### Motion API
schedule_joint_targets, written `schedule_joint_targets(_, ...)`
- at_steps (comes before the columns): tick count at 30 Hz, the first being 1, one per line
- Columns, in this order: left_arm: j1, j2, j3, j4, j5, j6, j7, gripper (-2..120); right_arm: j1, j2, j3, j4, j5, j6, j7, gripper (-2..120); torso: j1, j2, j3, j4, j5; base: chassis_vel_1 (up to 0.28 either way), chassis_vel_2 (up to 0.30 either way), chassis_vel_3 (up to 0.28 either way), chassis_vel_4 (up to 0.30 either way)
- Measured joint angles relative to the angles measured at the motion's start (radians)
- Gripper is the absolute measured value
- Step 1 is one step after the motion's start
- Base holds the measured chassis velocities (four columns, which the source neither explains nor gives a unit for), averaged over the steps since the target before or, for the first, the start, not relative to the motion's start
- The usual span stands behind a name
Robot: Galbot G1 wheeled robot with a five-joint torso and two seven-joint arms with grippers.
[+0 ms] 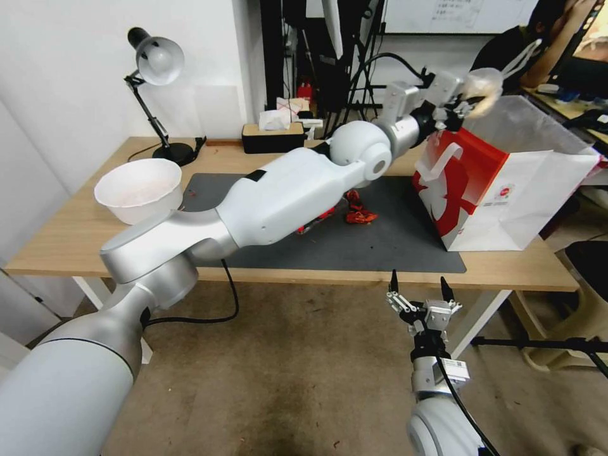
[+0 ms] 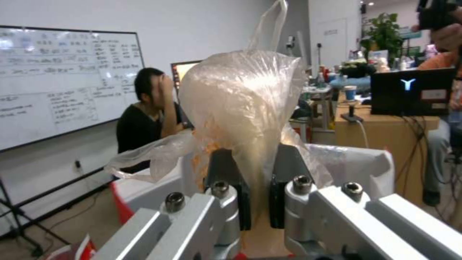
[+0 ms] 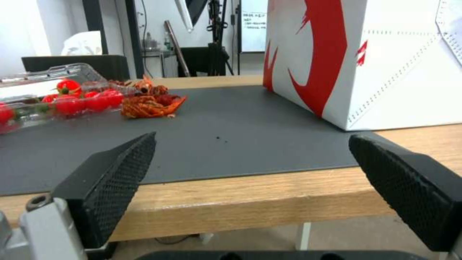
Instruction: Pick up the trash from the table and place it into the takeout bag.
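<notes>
Left arm [image 1: 278,196], centre of head view: glossy white shells, brushed silver-grey joint housings, rounded white elbow cap with a small round recess. Thin black cable loops beneath it.

Left gripper [image 1: 457,101], upper right of head view: pale grey metal body. Left wrist view, lower frame: silver linkage bars, dark hex-socket screws, black fingers [image 2: 226,180].

Right gripper [image 1: 418,286], lower right of head view: silver body, black pointed fingers, white label on the wrist, black cable running down. Right wrist view: pads [image 3: 120,173] black, cross-hatched texture.

Red-and-white takeout bag [image 1: 500,183] (white handles) on dark grey mat [image 1: 380,240].
</notes>
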Motion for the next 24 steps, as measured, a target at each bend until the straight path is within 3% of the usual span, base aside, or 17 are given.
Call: schedule_joint_targets(24, -0.018, -0.075, 0.077, 0.05, 0.004, -0.024, 0.023, 5, -0.001, 0.006, 0.002, 0.0, -0.001, 0.001, 0.0, 100, 0.0, 0.0, 0.0, 0.0002, -0.0002, 0.0, 0.0, 0.0, 0.0)
